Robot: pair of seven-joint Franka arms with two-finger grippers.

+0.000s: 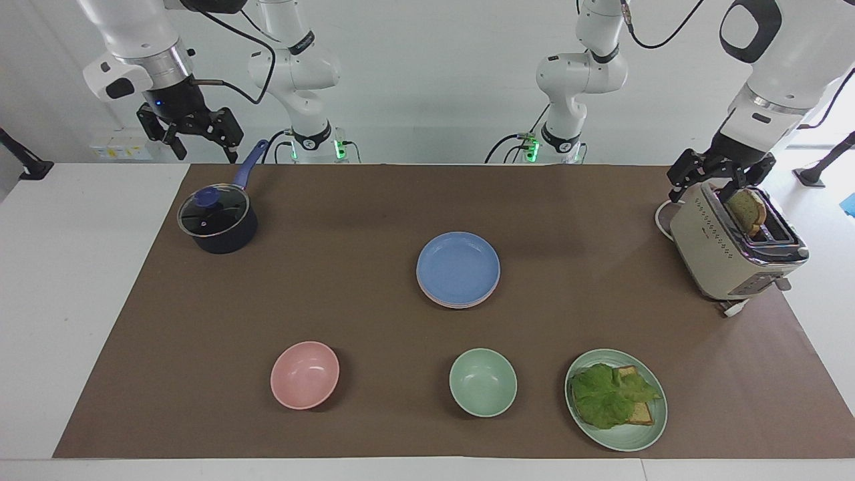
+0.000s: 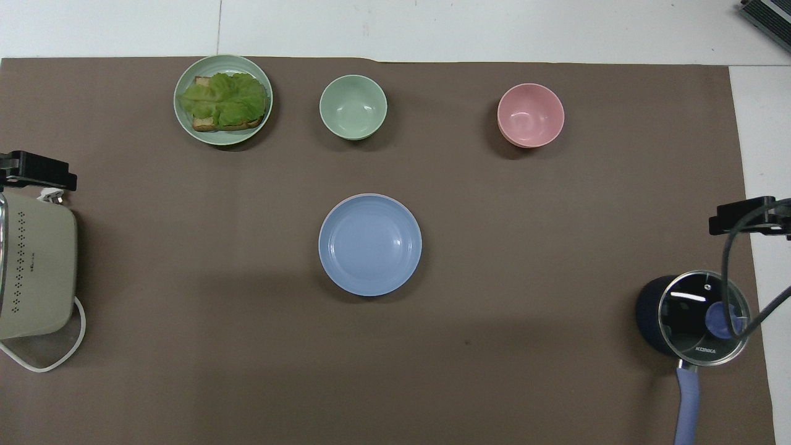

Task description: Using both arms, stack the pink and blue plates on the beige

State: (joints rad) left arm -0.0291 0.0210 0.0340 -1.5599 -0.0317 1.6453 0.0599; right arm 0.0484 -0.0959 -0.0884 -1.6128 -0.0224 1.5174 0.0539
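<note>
facing view: high, across the surface (image 1: 374,200), looking at both robots, takes in the whole brown mat | overhead view: high above the robots' end, looking steeply down and forward | offset: half a turn apart | shared: blue plate (image 1: 458,268) (image 2: 370,245), pot (image 1: 218,222) (image 2: 692,315), toaster (image 1: 731,244) (image 2: 34,266), bowls

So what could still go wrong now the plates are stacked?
The left gripper hangs open well above the toast in the toaster; pulling away shouldn't snag it. The right gripper is high up and well clear of the pot. The blue plate stack looks settled.
</note>
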